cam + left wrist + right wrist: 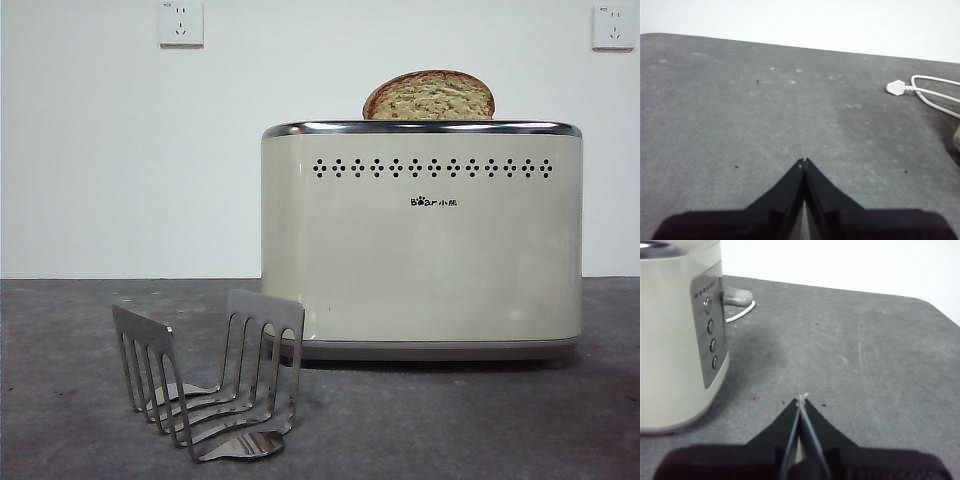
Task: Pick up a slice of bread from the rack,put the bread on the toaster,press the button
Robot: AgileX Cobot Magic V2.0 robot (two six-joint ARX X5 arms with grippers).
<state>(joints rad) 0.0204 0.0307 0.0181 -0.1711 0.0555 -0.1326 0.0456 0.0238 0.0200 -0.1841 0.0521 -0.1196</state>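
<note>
The slice of bread (430,96) stands in the top slot of the cream toaster (420,250), its rounded brown-crusted top sticking out. The steel rack (212,385) stands empty on the table in front of the toaster, to its left. In the right wrist view my right gripper (801,401) is shut and empty, low over the table beside the toaster's end (675,340), where the grey lever (737,296) and a column of round buttons (711,335) show. My left gripper (803,162) is shut and empty over bare table. Neither arm shows in the front view.
A white plug and cable (920,90) lie on the grey table (740,125) ahead of the left gripper. Two wall sockets (181,23) sit high on the white wall. A small red spot (755,398) marks the table near the toaster's base.
</note>
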